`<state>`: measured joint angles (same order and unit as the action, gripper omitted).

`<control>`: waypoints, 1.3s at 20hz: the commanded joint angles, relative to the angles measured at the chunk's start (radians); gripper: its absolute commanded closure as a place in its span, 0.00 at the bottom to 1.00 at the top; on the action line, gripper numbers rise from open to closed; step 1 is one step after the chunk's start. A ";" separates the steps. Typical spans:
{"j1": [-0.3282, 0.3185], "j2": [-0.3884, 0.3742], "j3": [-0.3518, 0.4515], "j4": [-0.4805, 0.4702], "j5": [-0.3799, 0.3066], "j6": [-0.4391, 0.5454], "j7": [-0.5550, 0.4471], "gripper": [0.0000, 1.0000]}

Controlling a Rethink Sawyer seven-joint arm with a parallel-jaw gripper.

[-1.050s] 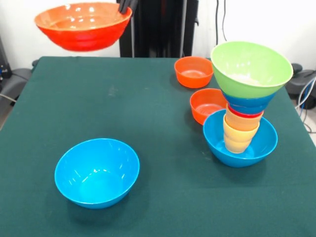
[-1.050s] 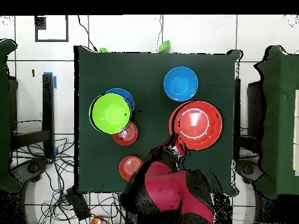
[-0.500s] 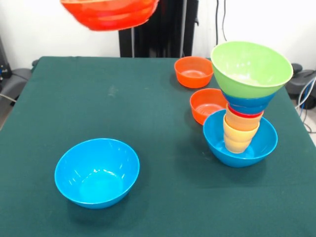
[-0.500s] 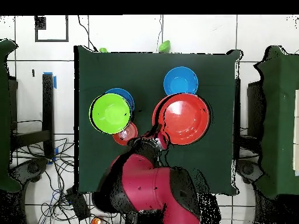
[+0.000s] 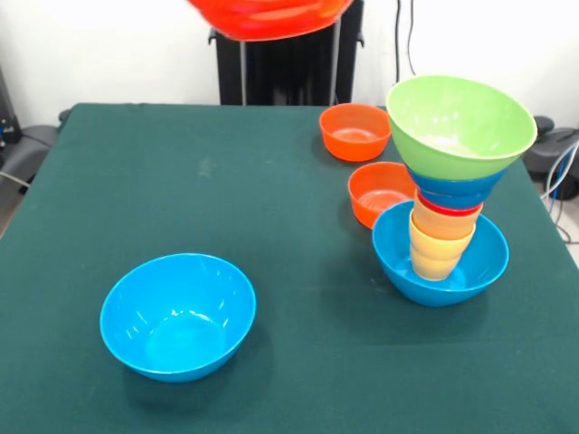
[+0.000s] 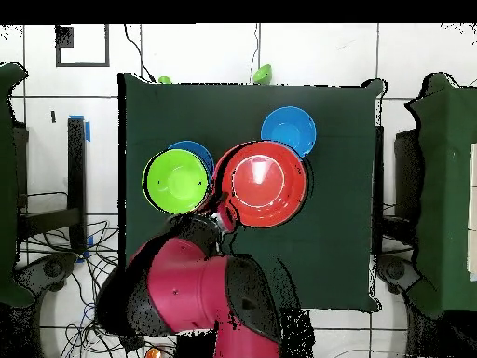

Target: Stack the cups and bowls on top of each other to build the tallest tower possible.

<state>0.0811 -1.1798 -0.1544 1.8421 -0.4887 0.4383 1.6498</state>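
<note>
The large orange bowl (image 5: 269,16) hangs high over the table's far edge, cut off by the top of the front view. From overhead the same orange bowl (image 6: 262,184) sits just right of the tower, with my gripper (image 6: 223,217) shut on its near-left rim. The tower stands at the right of the front view. Its base is a light blue bowl (image 5: 484,264). In it stand nested yellow-orange cups (image 5: 438,244), then a red cup (image 5: 450,209), a small dark blue bowl (image 5: 455,191) and the green bowl (image 5: 460,122) on top. Overhead, the green bowl (image 6: 177,181) hides most of the tower.
A second light blue bowl (image 5: 178,314) stands alone at the front left and shows overhead (image 6: 291,130) beyond the held bowl. Two small orange bowls (image 5: 355,131) (image 5: 380,192) sit on the table just left of the tower. My red arm (image 6: 200,298) covers the table's near-left part overhead.
The held orange bowl has risen and travelled toward the tower: rightward in the front view, leftward overhead. My arm swung with it and now covers the small orange bowls overhead.
</note>
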 commanded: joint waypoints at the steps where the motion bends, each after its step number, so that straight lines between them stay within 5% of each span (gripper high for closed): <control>1: 0.060 0.059 0.088 -0.068 0.026 0.163 0.078 1.00; 8: 0.142 0.119 0.071 -0.157 0.022 0.284 0.110 1.00; 26: 0.304 0.264 -0.019 -0.308 0.037 0.392 0.291 1.00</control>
<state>0.3545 -1.0124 -0.1777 1.6067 -0.4692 0.6906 1.7005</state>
